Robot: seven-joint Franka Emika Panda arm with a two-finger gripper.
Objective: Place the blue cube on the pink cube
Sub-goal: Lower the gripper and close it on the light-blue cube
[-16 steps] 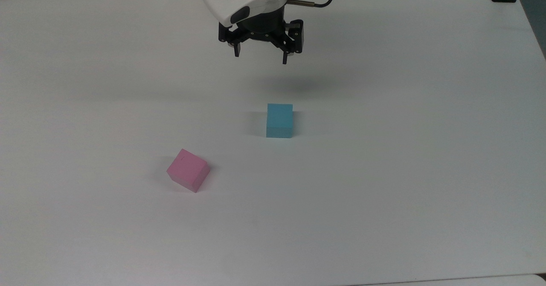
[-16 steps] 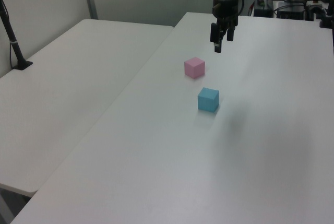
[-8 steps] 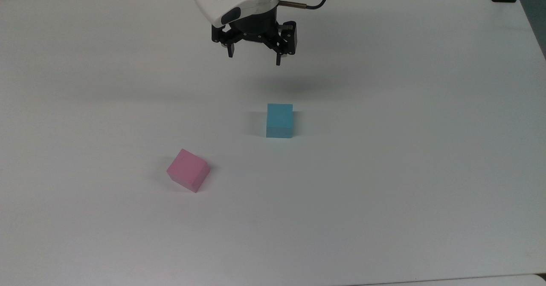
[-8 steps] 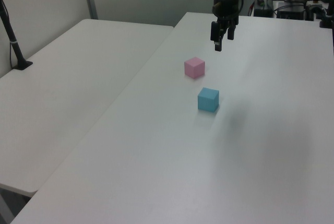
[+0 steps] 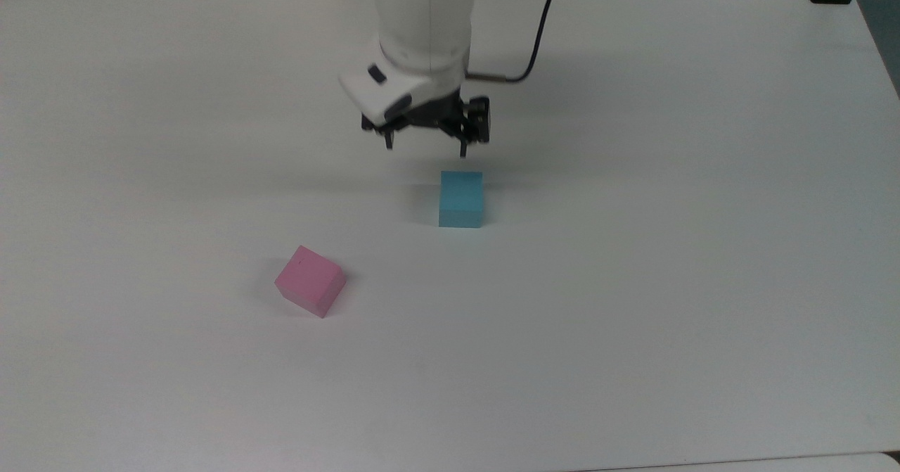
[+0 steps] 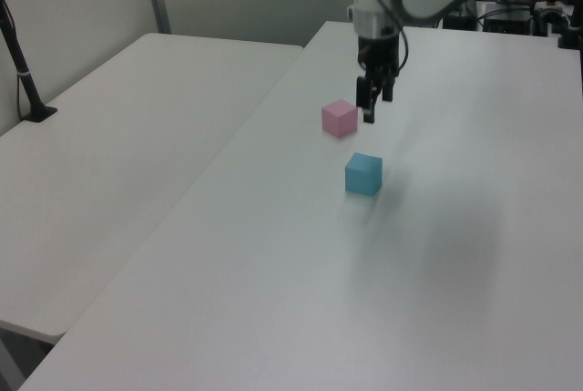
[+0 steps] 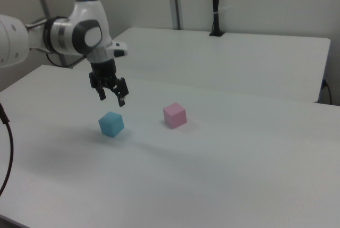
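The 2 fingers (image 5: 389, 141) are seen spread apart with nothing between them, and the gripper (image 5: 426, 147) is held in the air just above the blue cube (image 5: 461, 198), without contact. The blue cube is seated flat on the white bench (image 5: 633, 282). The pink cube (image 5: 310, 281) is placed apart from it, toward the top view's lower left.

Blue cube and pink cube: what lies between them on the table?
Nothing: the top view shows bare white table between the matte blue cube and pink cube.
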